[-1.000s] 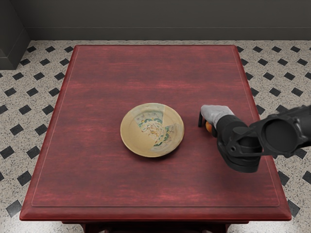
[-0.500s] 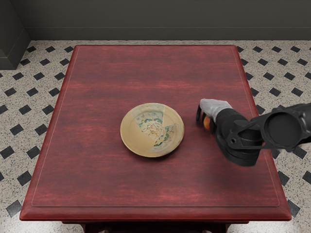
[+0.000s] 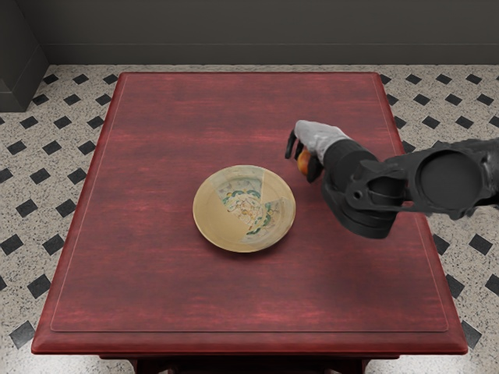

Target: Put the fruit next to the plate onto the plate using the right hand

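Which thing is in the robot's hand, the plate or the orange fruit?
The orange fruit, gripped in the right hand beside the plate's far right rim; the plate lies untouched on the table.

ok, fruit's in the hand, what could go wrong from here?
Only a sliver of the fruit shows inside the right hand, so the grip may be shallow and slip. The hand hangs beside the plate, not over it; releasing now could land the fruit on the table. A round fruit could roll off the plate.
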### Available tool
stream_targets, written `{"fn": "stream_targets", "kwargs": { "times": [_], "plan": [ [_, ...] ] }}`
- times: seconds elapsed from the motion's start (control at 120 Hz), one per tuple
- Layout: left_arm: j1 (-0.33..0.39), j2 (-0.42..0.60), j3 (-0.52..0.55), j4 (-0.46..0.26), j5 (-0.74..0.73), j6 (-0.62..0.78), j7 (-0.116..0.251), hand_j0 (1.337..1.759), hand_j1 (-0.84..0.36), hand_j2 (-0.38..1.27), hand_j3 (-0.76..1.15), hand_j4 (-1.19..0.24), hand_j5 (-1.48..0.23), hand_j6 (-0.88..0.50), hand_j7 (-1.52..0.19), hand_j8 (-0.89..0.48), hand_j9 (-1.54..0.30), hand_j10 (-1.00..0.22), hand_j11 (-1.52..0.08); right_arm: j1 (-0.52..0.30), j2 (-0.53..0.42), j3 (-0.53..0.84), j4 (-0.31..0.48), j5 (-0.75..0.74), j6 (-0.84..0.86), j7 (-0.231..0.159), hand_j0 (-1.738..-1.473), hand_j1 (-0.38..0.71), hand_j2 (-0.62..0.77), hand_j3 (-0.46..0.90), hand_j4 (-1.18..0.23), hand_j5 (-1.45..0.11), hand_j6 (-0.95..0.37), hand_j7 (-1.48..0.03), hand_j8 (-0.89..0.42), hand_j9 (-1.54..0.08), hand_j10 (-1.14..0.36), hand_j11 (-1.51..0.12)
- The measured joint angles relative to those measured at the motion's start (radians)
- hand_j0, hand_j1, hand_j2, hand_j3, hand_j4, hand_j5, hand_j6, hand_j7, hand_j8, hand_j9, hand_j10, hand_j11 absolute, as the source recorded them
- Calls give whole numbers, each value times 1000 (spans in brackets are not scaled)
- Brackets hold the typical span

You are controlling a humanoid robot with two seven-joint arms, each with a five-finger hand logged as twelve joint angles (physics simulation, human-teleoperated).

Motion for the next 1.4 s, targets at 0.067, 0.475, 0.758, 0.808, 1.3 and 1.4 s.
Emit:
{"fn": "stream_targets", "kwargs": {
  "times": [0.067, 0.475, 0.758, 0.808, 1.3, 1.4],
  "plan": [
    [-1, 0, 0, 0, 0, 0, 0, 1658, 349, 0, 0, 0, 0, -1, 0, 0, 0, 0, 0, 8, 21, 20, 0, 0, 0, 0, -1655, 254, 130, 0, -632, -854, -547, -837, -418, -845, -539, -842],
    [0, 0, 0, 0, 0, 0, 0, 1658, 349, 0, 0, 0, 0, 0, 0, 0, 0, 0, 0, 15, 146, 89, -4, 3, 0, 0, -1657, 262, 193, 0, -626, -869, -562, -839, -426, -862, -542, -849],
    [-1, 0, 0, 0, 0, 0, 0, 1658, 349, 0, 0, 0, 0, 0, 0, 0, 0, 0, 0, -51, 212, 84, -44, -1, 0, 0, -1655, 245, 158, 0, -632, -858, -569, -838, -429, -862, -544, -852],
    [0, 0, 0, 0, 0, 0, 0, 1658, 349, 0, 0, 0, 0, 0, 0, 0, 0, 0, 0, -66, 216, 83, -47, -1, 0, 0, -1655, 246, 165, 0, -631, -860, -570, -839, -428, -864, -544, -853],
    [0, 0, 0, 0, 0, 0, 0, 1658, 349, 0, 0, 0, 0, 0, 0, 0, 0, 0, 0, -103, 166, 213, -52, -3, 1, 0, -1657, -183, 34, 0, -169, -226, -160, -222, -126, -227, -151, -225],
    [-1, 0, 0, 0, 0, 0, 0, 1658, 349, 0, 0, 0, 0, -1, 0, 0, 0, 0, 0, -189, 37, 405, -40, -5, 24, 0, -1658, -234, 19, 0, -115, -153, -110, -151, -89, -154, -104, -153]
  ]
}}
